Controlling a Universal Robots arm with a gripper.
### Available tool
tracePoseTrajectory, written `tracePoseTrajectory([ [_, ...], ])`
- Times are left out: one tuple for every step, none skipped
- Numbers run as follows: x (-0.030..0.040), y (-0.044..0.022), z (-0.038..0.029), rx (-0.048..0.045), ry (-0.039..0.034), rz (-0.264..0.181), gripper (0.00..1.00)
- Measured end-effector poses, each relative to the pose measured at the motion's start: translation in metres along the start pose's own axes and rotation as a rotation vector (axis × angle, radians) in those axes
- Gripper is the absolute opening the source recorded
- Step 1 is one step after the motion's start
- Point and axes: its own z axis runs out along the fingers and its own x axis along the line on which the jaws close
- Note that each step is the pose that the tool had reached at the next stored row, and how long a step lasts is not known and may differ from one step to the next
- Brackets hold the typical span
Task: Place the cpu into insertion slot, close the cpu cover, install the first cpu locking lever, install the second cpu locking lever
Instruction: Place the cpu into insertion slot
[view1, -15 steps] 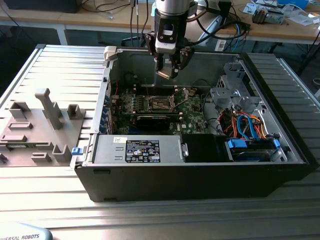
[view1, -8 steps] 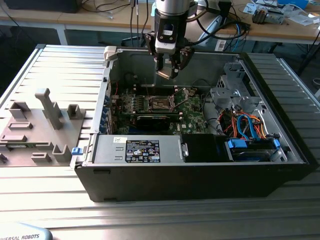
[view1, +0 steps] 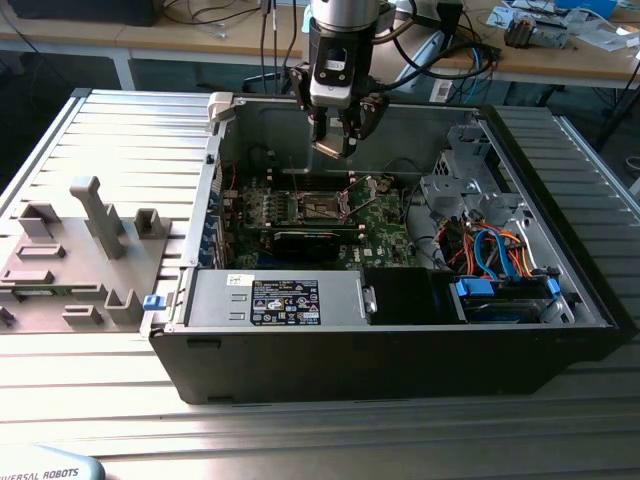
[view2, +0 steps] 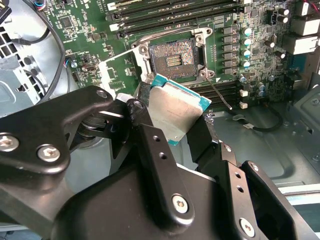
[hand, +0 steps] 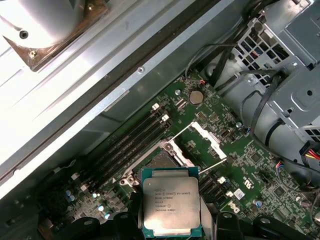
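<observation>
Currently, the cpu (view2: 175, 112) is pinched by two opposite edges between the black fingers (view2: 150, 140) of the gripper (view1: 335, 145), with its silver-grey metal top facing up toward the wrist. The chip is suspended above the green motherboard (view1: 385, 225), clear of it, inside the open computer case (view1: 400, 350). The insertion slot (view2: 173, 59) is left exposed, its dark centre uncovered, and is seen just beyond the held chip in both wrist views. The cpu cover (hand: 207, 141) is swung open and stands raised beside the slot. Two thin locking levers (hand: 212, 166) are released and angled up away from the socket. In the exterior view the gripper is positioned over the far part of the case, above the slot. A grey fixture plate (view1: 80, 250) is laid on the table at the exterior view's left, well apart from the case interior.
</observation>
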Motion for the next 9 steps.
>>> tracePoseTrajectory([
  [0.0000,0.0000,0.0000,-0.0001,0.0000,0.000,0.54],
  [0.0000,0.0000,0.0000,-0.0001,0.0000,0.001,0.54],
  [0.0000,0.0000,0.0000,0.0000,-0.0001,0.001,0.54],
  [0.0000,0.0000,0.0001,0.0000,-0.0001,0.002,0.54],
  [0.0000,0.0000,0.0001,0.0000,-0.0002,0.003,0.54],
  [0.0000,0.0000,0.0001,0.0000,-0.0002,0.003,0.54],
  [0.0000,0.0000,0.0001,0.0000,-0.0003,0.004,0.54],
  [0.0000,0.0000,0.0001,-0.0001,-0.0003,0.004,0.54],
  [0.0000,0.0000,0.0002,0.0000,-0.0003,0.004,0.54],
])
